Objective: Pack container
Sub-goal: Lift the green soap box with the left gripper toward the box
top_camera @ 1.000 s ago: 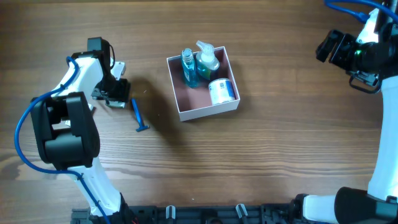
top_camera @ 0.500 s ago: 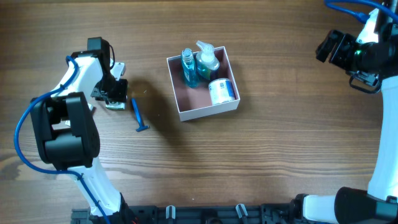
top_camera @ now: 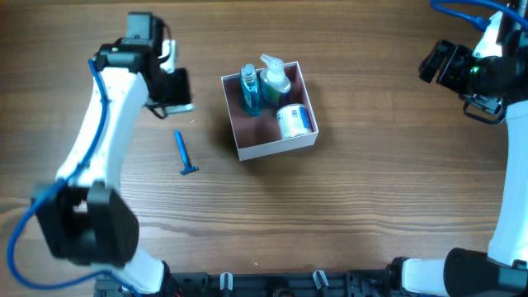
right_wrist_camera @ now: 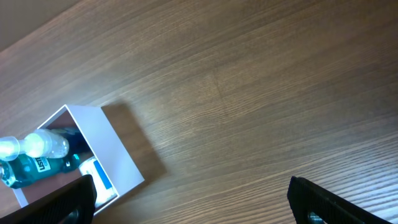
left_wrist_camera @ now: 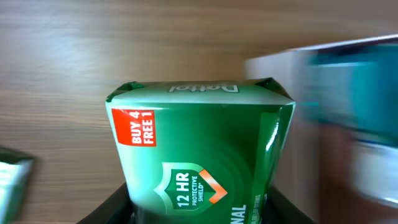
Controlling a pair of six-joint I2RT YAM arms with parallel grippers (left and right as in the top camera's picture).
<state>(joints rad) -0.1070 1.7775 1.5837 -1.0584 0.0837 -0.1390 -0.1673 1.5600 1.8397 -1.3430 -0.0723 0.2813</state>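
A brown wood-grain surface (top_camera: 346,214) fills every view, and no room shows beyond it, only a dark rail along its near edge. The left arm (top_camera: 107,124), white with a blue cable, has just changed position. Half a second ago its jaws were low at the surface, just left of the razor. Now the arm is stretched out, and the jaws are farther away and to the right, nearer the container. The wrist view shows the jaws pinching a green soap packet (left_wrist_camera: 199,155), printed "12 HR" and "BUY 4 FREE 1", held clear of the wood with the container's blurred wall to its right. This suggests the pick is done and the carry is under way. The right arm (top_camera: 511,165) stays at the far right edge, well apart from everything, with its jaws spread and empty. The container (top_camera: 276,147), a square shallow box that is white outside and dusty pink inside, sits at the centre of the surface. In it are a round white-lidded jar (top_camera: 294,121) at the right, a teal pump bottle (top_camera: 275,80) at the far side, and a blue bottle (top_camera: 249,91) beside the pump bottle. The near-left part is bare and looks like the likely spot for the packet. A small blue razor (top_camera: 183,153) lies on the surface to the left of the container, not yet packed.
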